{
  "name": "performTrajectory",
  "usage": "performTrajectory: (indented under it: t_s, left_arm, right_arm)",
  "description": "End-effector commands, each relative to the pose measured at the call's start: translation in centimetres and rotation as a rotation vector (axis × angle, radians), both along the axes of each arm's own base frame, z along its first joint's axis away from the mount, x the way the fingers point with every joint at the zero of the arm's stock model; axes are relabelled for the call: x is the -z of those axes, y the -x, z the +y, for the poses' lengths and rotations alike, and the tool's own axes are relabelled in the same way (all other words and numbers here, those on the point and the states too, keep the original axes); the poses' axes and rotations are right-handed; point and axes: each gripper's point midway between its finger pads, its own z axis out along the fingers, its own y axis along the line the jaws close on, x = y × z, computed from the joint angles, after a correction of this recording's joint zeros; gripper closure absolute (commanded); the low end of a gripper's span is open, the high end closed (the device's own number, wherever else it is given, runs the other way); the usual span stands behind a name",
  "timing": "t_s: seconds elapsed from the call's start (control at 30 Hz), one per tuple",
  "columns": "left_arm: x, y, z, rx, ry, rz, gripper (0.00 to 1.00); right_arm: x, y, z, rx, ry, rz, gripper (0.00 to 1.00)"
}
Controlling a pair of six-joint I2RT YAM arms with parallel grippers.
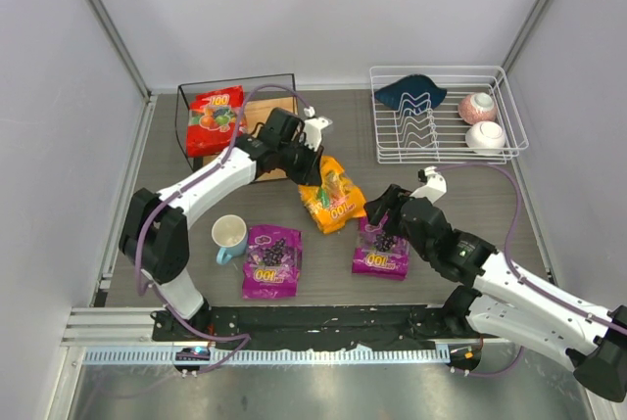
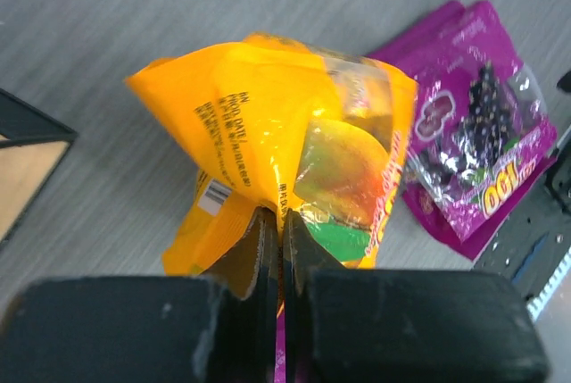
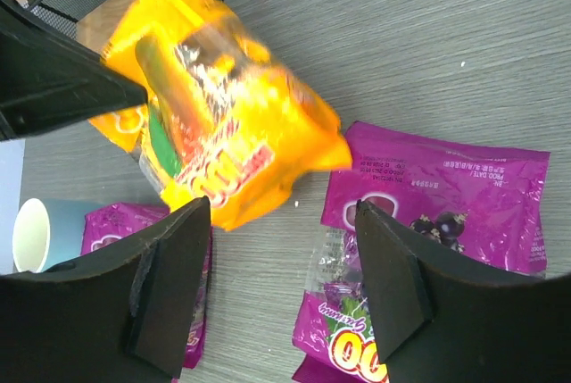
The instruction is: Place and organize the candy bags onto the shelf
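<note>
My left gripper (image 1: 315, 170) is shut on an edge of the orange-yellow candy bag (image 1: 335, 197), which hangs tilted just above the table, right of the shelf (image 1: 269, 174). In the left wrist view the fingers (image 2: 268, 249) pinch the bag (image 2: 294, 124). A red bag (image 1: 216, 116) lies on the shelf. One purple bag (image 1: 382, 249) lies under my open, empty right gripper (image 1: 380, 219); the other purple bag (image 1: 272, 261) lies front centre. The right wrist view shows the gripper (image 3: 284, 249) open above the table, with the purple bag (image 3: 446, 204) and the orange-yellow bag (image 3: 223, 106).
A light blue mug (image 1: 229, 236) stands next to the front purple bag. A white wire dish rack (image 1: 446, 151) at the back right holds a dark blue cloth (image 1: 409, 92) and two bowls (image 1: 477, 107). White walls enclose the table.
</note>
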Motion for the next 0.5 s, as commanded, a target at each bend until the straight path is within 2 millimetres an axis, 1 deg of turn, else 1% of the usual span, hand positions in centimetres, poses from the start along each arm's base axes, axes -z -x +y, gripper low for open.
performTrajectory:
  t_s: [0.0, 0.03, 0.07, 0.1, 0.13, 0.17, 0.2, 0.23, 0.3, 0.33, 0.37, 0.4, 0.47]
  left_arm:
    - [-7.2, -2.9, -1.3, -0.151, 0.145, -0.112, 1.00]
    - [-7.5, -3.2, -1.3, -0.165, 0.146, -0.118, 1.00]
    - [-7.6, -3.3, -1.2, -0.179, 0.148, -0.116, 1.00]
    - [-7.7, -3.4, -1.2, -0.188, 0.146, -0.116, 1.00]
    - [-8.2, -3.5, -1.3, -0.193, 0.151, -0.121, 1.00]
    - [-8.4, -3.5, -1.2, -0.201, 0.157, -0.116, 1.00]
    - [-8.8, -3.5, -1.4, -0.215, 0.172, -0.106, 1.00]
    - [-9.3, -3.5, -1.6, -0.219, 0.187, -0.102, 1.00]
    - [-9.6, -3.5, -1.6, -0.252, 0.206, -0.076, 1.00]
    - [-9.4, -3.6, -1.5, -0.269, 0.202, -0.070, 1.00]
    - [-9.2, -3.8, -1.5, -0.285, 0.199, -0.062, 1.00]
    - [-8.8, -3.8, -1.4, -0.303, 0.192, -0.045, 1.00]
    - [-7.7, -3.4, -1.5, -0.316, 0.184, 0.006, 1.00]
  right_arm:
    - [-2.2, -0.7, 0.1, 0.048, -0.085, -0.057, 0.27]
    - [-1.9, -0.7, 0.3, 0.043, -0.094, -0.052, 0.27]
    - [-2.3, -0.9, 0.8, 0.044, -0.136, -0.064, 0.26]
    - [-2.3, -1.0, 1.3, 0.033, -0.161, -0.064, 0.26]
    - [-1.5, -1.0, 1.6, 0.030, -0.173, -0.059, 0.25]
    - [-2.0, -1.5, 2.4, 0.031, -0.223, -0.072, 0.25]
    - [-1.5, -1.6, 2.7, 0.027, -0.232, -0.063, 0.25]
    - [-1.7, -1.7, 3.4, 0.012, -0.264, -0.070, 0.25]
    - [-1.6, -2.3, 4.4, 0.003, -0.276, -0.066, 0.25]
    - [-2.0, -2.3, 4.8, -0.010, -0.279, -0.068, 0.25]
    - [-2.0, -2.5, 5.1, -0.014, -0.274, -0.062, 0.25]
    - [-1.8, -2.6, 5.4, -0.027, -0.259, -0.058, 0.25]
    - [-2.1, -2.6, 6.3, -0.065, -0.267, -0.058, 0.25]
